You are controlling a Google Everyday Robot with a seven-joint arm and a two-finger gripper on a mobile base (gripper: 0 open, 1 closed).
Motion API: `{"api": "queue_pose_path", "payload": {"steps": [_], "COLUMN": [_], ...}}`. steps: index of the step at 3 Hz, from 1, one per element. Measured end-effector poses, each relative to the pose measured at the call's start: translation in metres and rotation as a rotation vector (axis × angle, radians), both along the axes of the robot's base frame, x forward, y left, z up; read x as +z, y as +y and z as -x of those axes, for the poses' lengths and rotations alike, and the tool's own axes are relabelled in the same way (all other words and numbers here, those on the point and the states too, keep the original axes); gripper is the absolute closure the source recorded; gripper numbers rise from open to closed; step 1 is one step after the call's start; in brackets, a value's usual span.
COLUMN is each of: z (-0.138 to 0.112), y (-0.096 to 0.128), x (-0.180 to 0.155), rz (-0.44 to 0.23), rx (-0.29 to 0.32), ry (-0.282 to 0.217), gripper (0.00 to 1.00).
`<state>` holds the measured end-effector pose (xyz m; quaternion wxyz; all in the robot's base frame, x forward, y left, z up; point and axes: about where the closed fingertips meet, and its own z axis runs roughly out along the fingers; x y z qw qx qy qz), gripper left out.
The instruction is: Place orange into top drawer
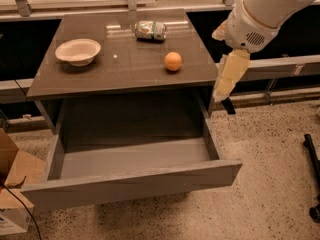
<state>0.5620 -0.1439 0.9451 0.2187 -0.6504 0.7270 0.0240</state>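
Observation:
The orange (pixel 173 61) sits on the brown tabletop (pixel 125 69), right of the middle and near the right edge. The top drawer (pixel 131 185) below the tabletop is pulled wide open, and its grey inside holds nothing. My gripper (pixel 226 86) hangs down from the white arm at the table's right edge. It is to the right of the orange, apart from it, and holds nothing that I can see.
A cream bowl (pixel 77 51) stands at the left of the tabletop. A green-and-white can (pixel 150 30) lies on its side at the back. A cardboard box (pixel 11 184) is on the floor at the left. A black stand leg (pixel 312 156) is at the right.

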Motion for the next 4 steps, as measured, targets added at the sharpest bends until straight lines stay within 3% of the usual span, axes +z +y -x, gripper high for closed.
{"api": "queue_pose_path", "payload": {"steps": [2, 4], "z": [-0.009, -0.075], "y": [0.004, 0.026], "x": [-0.017, -0.042], "rz": [0.005, -0.044], "rx": [-0.034, -0.03], "ry": [0.03, 0.018], "gripper": [0.0, 0.0]}}
